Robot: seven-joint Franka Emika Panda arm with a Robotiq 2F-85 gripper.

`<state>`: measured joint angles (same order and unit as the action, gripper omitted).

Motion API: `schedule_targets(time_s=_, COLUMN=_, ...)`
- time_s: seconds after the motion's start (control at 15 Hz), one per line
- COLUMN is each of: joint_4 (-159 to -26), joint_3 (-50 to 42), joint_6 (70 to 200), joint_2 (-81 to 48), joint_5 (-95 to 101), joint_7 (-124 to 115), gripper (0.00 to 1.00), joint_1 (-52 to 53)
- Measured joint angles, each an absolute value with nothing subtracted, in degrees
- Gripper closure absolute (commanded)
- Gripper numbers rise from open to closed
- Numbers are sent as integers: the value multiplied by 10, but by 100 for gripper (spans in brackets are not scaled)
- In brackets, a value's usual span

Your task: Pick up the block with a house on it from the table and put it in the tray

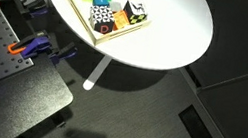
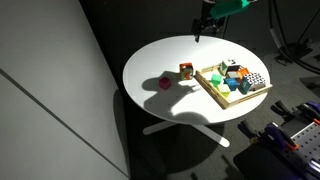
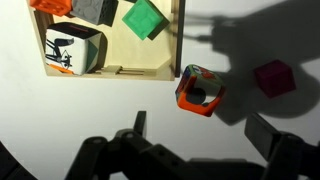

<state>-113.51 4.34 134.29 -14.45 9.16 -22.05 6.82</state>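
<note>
An orange-edged block (image 3: 200, 90) with a dark picture on its top face lies on the white round table (image 3: 60, 110), just outside the rim of the pale wooden tray (image 3: 130, 55). I cannot make out the picture. It also shows in an exterior view (image 2: 186, 70), left of the tray (image 2: 215, 92). My gripper (image 3: 203, 132) is open and empty, hanging above the table with the block just ahead of its fingertips. In an exterior view the gripper (image 2: 203, 25) is high over the table's far edge.
A magenta block (image 3: 272, 78) lies on the table beside the orange one, also in an exterior view (image 2: 165, 84). The tray (image 1: 78, 13) holds several blocks, among them a green one (image 3: 146, 18) and a black-and-white one (image 3: 72, 50). A black perforated workbench (image 1: 2, 69) with orange clamps stands beside the table (image 1: 172, 26).
</note>
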Motion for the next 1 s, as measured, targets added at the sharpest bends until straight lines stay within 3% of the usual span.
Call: schedule_targets(time_s=1.0, joint_4=-1042, joint_3=28, joint_6=1315, joint_2=-278, joint_5=91, joint_7=-220, gripper=0, joint_1=92)
